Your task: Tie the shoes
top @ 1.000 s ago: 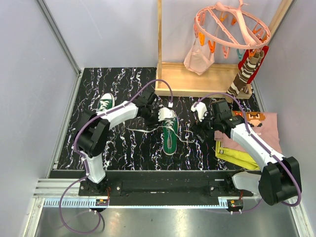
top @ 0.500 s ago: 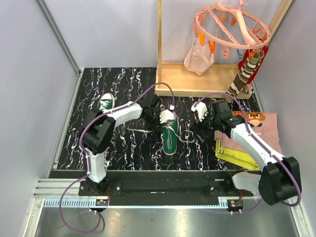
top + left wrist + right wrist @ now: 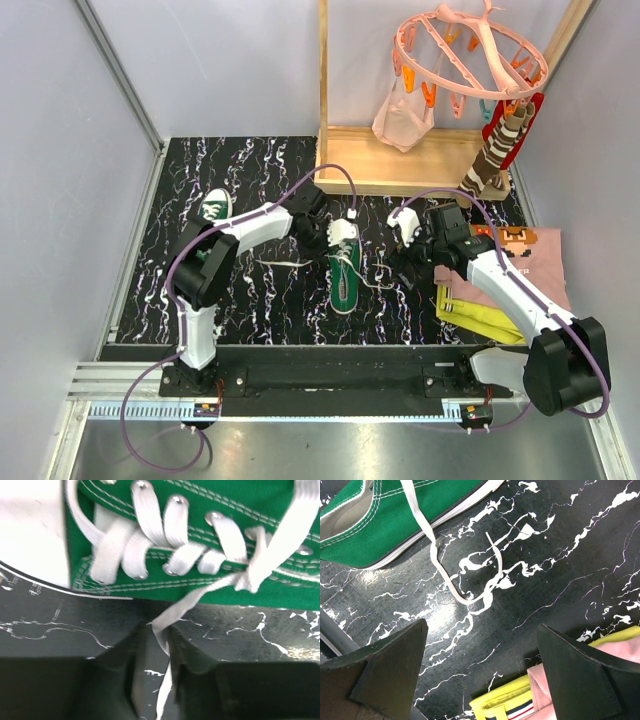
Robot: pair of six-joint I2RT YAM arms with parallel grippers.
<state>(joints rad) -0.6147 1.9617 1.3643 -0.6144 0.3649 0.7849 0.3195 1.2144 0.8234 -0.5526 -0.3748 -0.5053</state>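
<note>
One green shoe (image 3: 225, 510) lies in the middle of the dark marbled table (image 3: 250, 300), between the two arms. The second shoe (image 3: 213, 208) sits well apart at the far left, with neither gripper near it. The left gripper (image 3: 155, 630) is low beside the middle shoe, and one strand of lace (image 3: 200, 592) runs from the first crossing (image 3: 250, 575) down into the narrow gap between its fingers (image 3: 120, 670). The jaws stand close together around that strand, but it cannot be told whether they actually pinch it. The right gripper (image 3: 481, 625) hangs with its jaws spread wide and holds nothing. It is above the bare table, where the other lace end (image 3: 440, 565) curls loose beside the sole. The main risk is probably a weak or off-centre bite on the thin, flat strand, so that it slips out once the arm pulls. A hard pull could also drag the light shoe sideways, or draw the crossing tight before any loop is made. The loose end lies flat on the table, so the right gripper may close over it and come up empty. It could also snag the yellow cloth (image 3: 502, 702) just beside it.
</note>
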